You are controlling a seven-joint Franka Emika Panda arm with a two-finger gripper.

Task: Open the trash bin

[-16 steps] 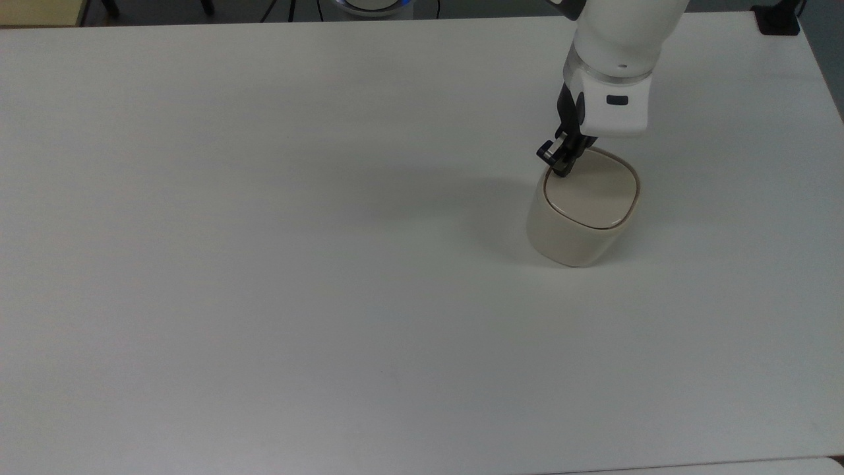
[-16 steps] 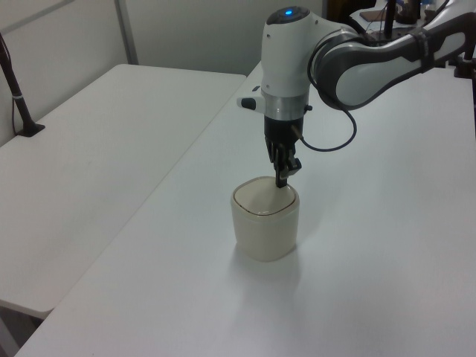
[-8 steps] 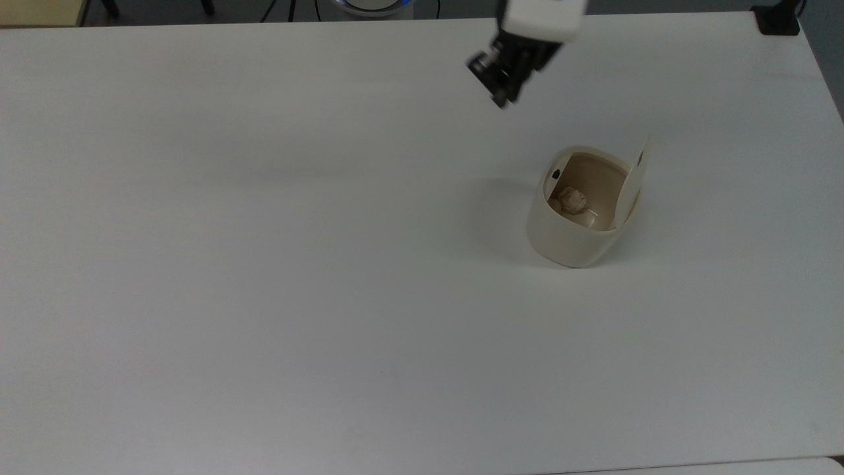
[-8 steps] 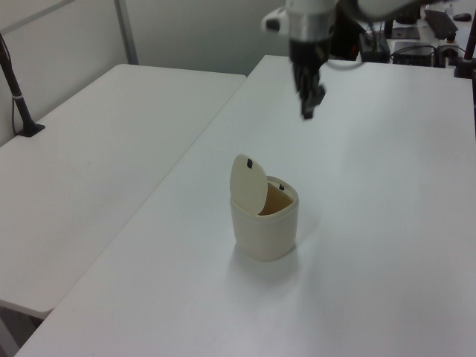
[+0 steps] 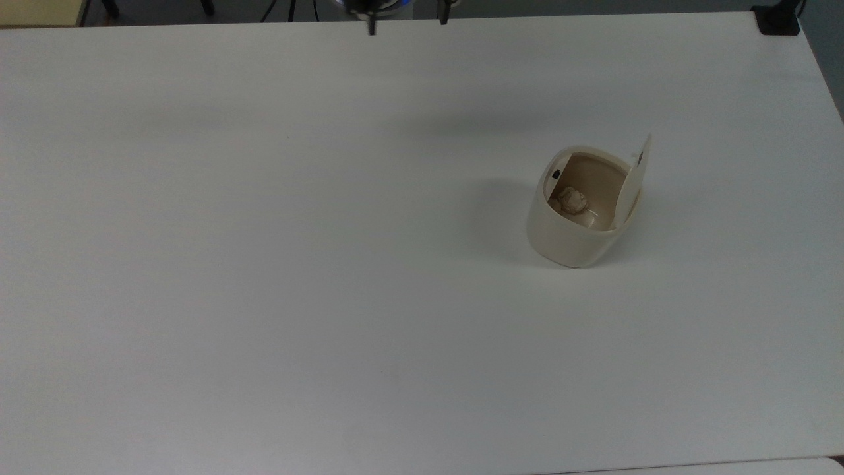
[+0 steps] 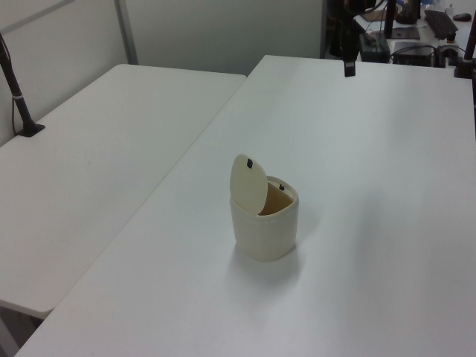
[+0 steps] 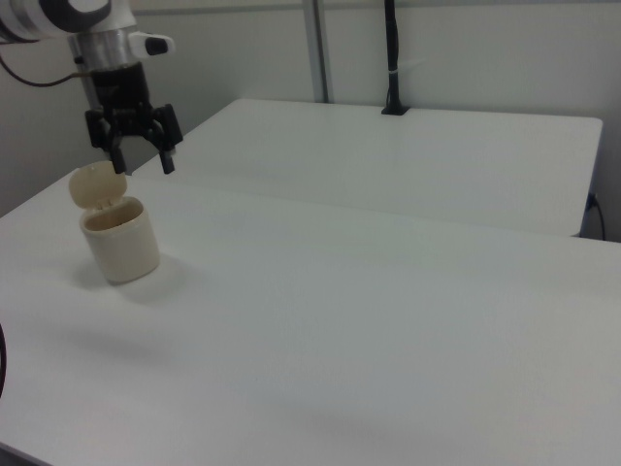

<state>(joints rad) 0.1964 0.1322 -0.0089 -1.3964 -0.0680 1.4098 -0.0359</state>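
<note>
The cream-beige trash bin stands on the white table, at the top view's right. Its hinged lid is flipped upright. Inside lies a crumpled scrap, and a small black button sits at the rim. In the left view the bin has its lid raised, and the right view also shows the bin with its lid up. My gripper hangs open and empty, high above the table and beyond the bin. Its fingertips show at the top view's upper edge.
A second white table adjoins at the left view's left, with a black pole clamped to it. A black clamp sits at the top view's upper right corner. Desk equipment stands past the table's far end.
My gripper left the bin's lid corner, rose and moved away to the top view's upper left, and spread its fingers. The lid sprang from flat to upright.
</note>
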